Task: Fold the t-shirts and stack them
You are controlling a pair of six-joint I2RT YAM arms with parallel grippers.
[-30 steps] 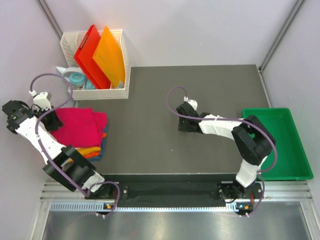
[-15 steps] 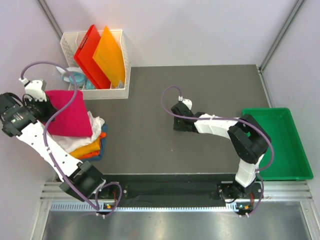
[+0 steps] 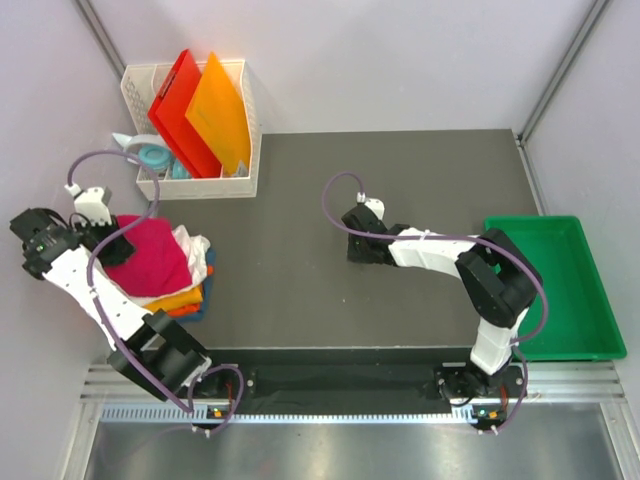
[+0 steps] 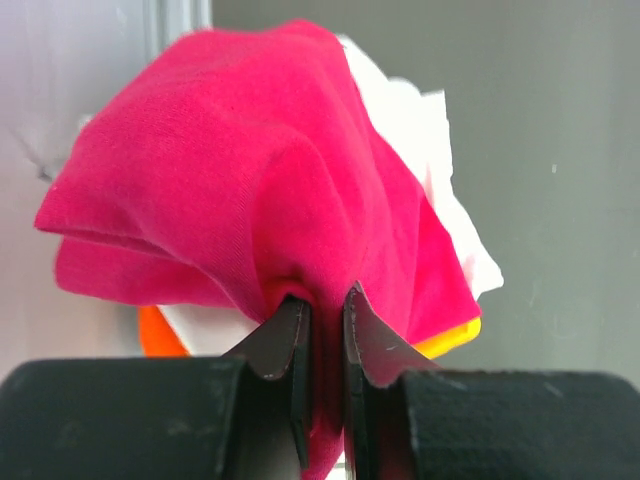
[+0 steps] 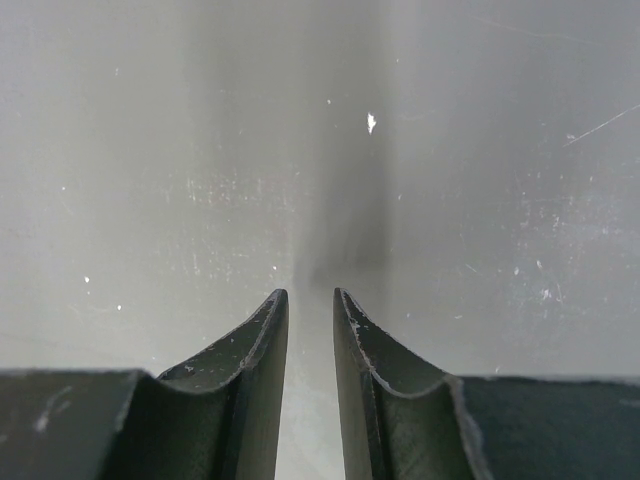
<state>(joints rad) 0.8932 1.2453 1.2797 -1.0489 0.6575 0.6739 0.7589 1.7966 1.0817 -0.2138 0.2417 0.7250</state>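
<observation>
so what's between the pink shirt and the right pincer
White shirt edge by the pink shirt, then bare table to the right pincer; top view.

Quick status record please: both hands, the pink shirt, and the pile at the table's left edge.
left hand: shut on a fold of the pink shirt
right hand: slightly open, empty, low over the bare table
pink shirt: bunched, over the pile
pile: white shirt crumpled under the pink one, orange shirt below
</observation>
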